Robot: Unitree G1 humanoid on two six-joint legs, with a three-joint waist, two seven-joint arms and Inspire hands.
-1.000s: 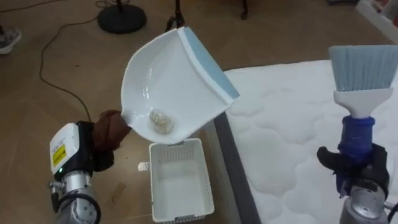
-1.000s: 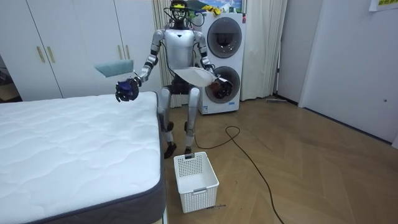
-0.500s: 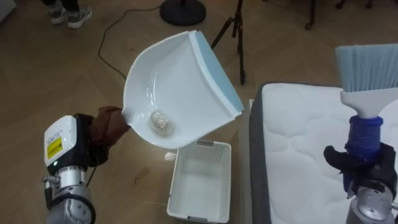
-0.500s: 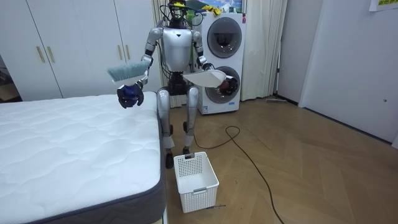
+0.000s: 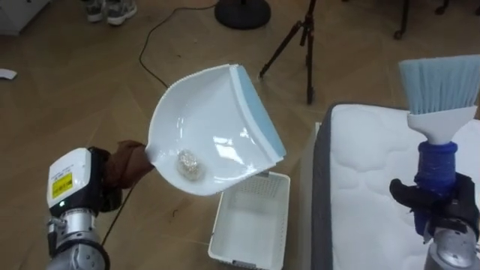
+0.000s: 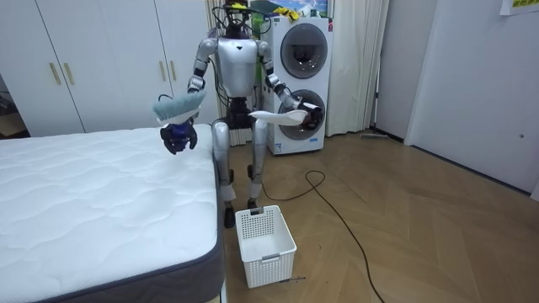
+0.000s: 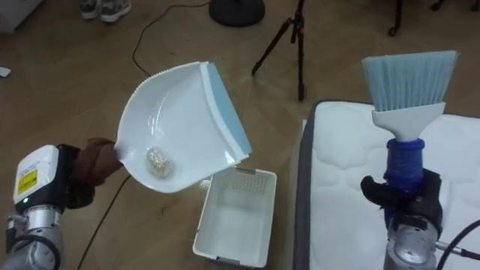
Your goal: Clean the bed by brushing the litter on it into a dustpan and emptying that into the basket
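My left hand (image 5: 111, 178) is shut on the brown handle of a white dustpan (image 5: 214, 127) with a blue lip. The pan is held tilted above the floor, its lower rim over a white slatted basket (image 5: 251, 229). A small crumpled pale wad (image 5: 189, 165) lies in the pan near the handle. My right hand (image 5: 439, 206) is shut on the blue handle of a brush (image 5: 439, 86), bristles up, above the white quilted mattress (image 5: 375, 195). In the room view I stand at the bed's (image 6: 101, 202) corner, with the basket (image 6: 265, 242) on the floor before me.
A tripod's legs (image 5: 300, 45), a round stand base (image 5: 241, 11) and a dark cable (image 5: 154, 41) lie on the wooden floor beyond the basket. A person's shoes (image 5: 109, 9) show at the top left. A washing machine (image 6: 303, 76) and wardrobes (image 6: 84, 59) stand behind me.
My view has swung, so the bed's corner and basket sit further right. The dustpan has turned a little. In the room view the brush has moved toward the robot's body.
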